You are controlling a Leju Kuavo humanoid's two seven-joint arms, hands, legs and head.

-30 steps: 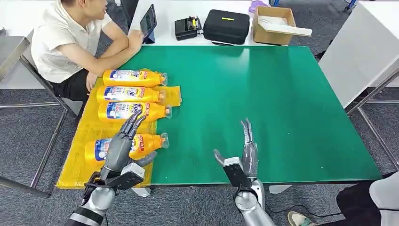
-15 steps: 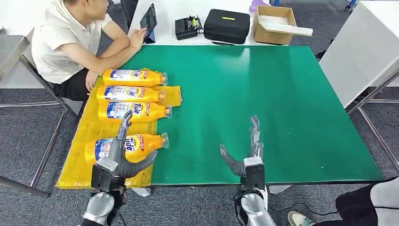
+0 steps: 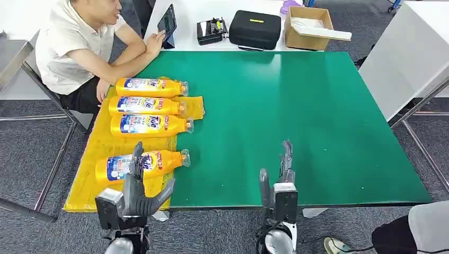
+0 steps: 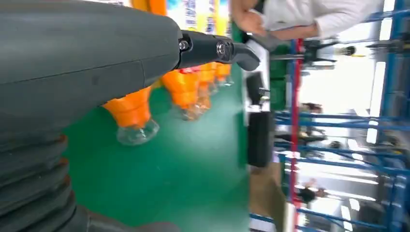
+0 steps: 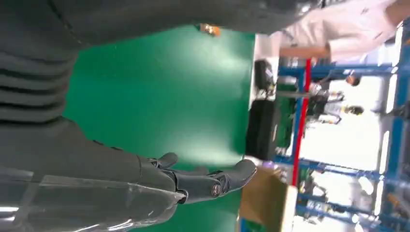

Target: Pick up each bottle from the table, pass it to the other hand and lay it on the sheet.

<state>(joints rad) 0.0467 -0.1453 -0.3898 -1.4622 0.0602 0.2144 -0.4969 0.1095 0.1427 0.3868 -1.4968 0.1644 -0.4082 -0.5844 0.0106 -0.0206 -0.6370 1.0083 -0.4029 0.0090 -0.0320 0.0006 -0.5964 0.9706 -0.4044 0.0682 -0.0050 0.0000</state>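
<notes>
Head view: four orange bottles (image 3: 151, 87) lie side by side on yellow sheet (image 3: 92, 182) at left edge of green bench (image 3: 296, 116), caps toward bench centre. Left hand (image 3: 138, 188) at near bench edge, just short of nearest bottle (image 3: 142, 164), fingers spread, empty. Right hand (image 3: 279, 177) upright at near edge, fingers apart, empty. Person (image 3: 74, 45) sits at far left corner.
L wrist view: bottle necks in row on green.
R wrist view: fingers (image 5: 212, 179) apart over green, nothing held.
</notes>
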